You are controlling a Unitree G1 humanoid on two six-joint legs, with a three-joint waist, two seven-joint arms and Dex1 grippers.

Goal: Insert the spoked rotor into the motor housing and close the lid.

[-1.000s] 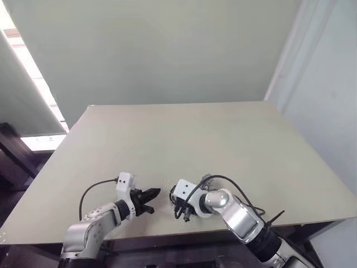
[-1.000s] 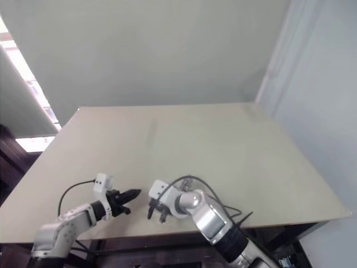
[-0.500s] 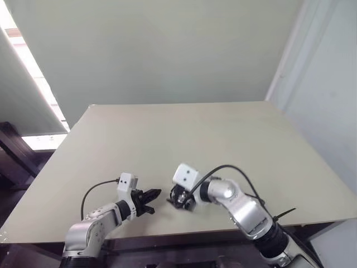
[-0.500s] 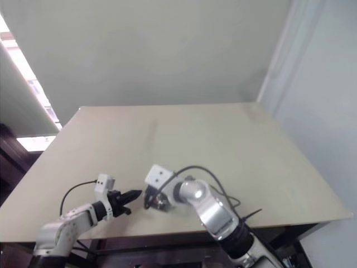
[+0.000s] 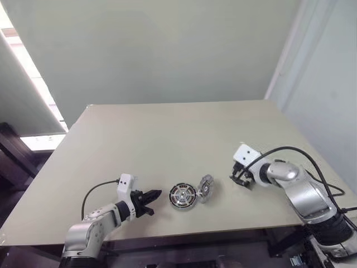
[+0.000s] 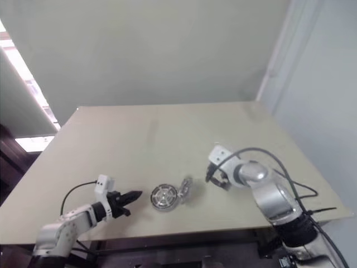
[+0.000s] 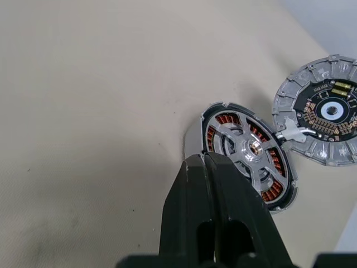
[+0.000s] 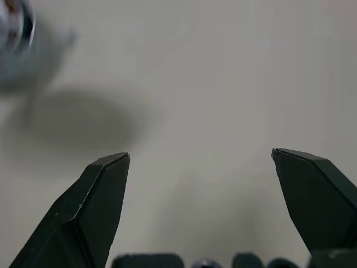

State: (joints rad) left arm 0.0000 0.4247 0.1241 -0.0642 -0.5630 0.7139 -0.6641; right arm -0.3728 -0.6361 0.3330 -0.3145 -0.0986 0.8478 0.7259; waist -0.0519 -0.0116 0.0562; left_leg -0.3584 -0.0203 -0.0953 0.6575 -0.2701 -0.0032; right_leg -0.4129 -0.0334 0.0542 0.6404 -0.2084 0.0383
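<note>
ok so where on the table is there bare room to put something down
Most of the table is bare: the whole far half up to the back edge, and the stretch between the lid and the right gripper. The only crowded spot is near the front edge, where the left gripper, motor housing and lid sit close together.

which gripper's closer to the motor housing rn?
Left. The left gripper, shut, sits just beside the motor housing on its left. The right gripper, open, is well off to the right, past the lid.

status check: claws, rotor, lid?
Left claw shut, empty, beside motor housing. Right claw open, empty. Spoked rotor seated in housing. Lid open alongside; nothing blocking.
</note>
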